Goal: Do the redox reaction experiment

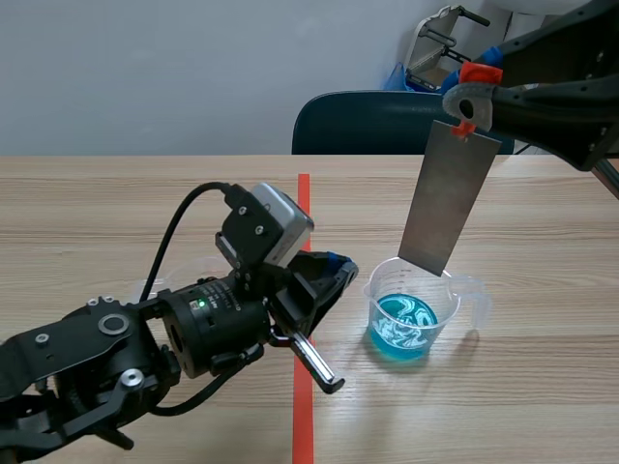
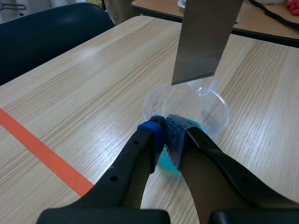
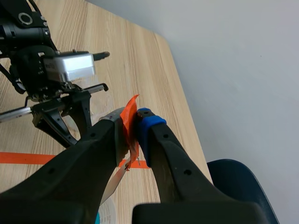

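Observation:
A clear plastic beaker (image 1: 418, 311) holding blue liquid with white swirls stands right of the tape line. Over its mouth hangs a grey metal sheet (image 1: 450, 198), lower edge just above the rim and clear of the liquid. My right gripper (image 1: 470, 97) is shut on the sheet's orange-taped top end (image 3: 131, 116), raised at the upper right. From the lower left, my left gripper (image 1: 338, 271) is still short of the beaker, in the air to its left. In the left wrist view its pads (image 2: 176, 135) pinch nearly together in front of the beaker (image 2: 215, 100), on nothing, below the sheet (image 2: 203, 39).
An orange-red tape line (image 1: 304, 203) runs down the table's middle. A dark blue chair (image 1: 363, 124) stands past the far edge. A faint clear container rim (image 1: 160, 282) shows behind the left arm. Another table (image 2: 261, 23) lies beyond.

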Robot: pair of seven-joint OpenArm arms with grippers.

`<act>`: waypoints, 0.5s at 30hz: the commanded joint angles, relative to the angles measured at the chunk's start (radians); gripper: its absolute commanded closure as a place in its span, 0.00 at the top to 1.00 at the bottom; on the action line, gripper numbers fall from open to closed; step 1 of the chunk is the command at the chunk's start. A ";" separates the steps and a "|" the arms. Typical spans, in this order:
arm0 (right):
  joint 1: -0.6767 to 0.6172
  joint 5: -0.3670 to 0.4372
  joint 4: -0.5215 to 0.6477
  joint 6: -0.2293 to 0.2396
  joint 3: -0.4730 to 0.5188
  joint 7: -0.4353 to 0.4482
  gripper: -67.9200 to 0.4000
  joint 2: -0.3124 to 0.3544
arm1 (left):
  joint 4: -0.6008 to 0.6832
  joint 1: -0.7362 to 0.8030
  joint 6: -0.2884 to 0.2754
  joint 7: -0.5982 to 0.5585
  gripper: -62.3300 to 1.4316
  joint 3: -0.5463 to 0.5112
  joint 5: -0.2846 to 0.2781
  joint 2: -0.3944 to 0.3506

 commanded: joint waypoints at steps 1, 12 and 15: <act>0.014 0.014 0.010 0.006 0.015 0.012 0.01 0.010 | 0.003 -0.009 -0.002 -0.014 0.07 -0.002 -0.007 0.024; 0.014 0.014 0.010 0.006 0.015 0.012 0.01 0.010 | -0.097 -0.058 -0.013 -0.014 0.07 -0.002 -0.004 0.115; 0.014 0.014 0.010 0.006 0.015 0.012 0.01 0.010 | -0.103 -0.061 -0.013 -0.015 0.07 -0.002 -0.003 0.122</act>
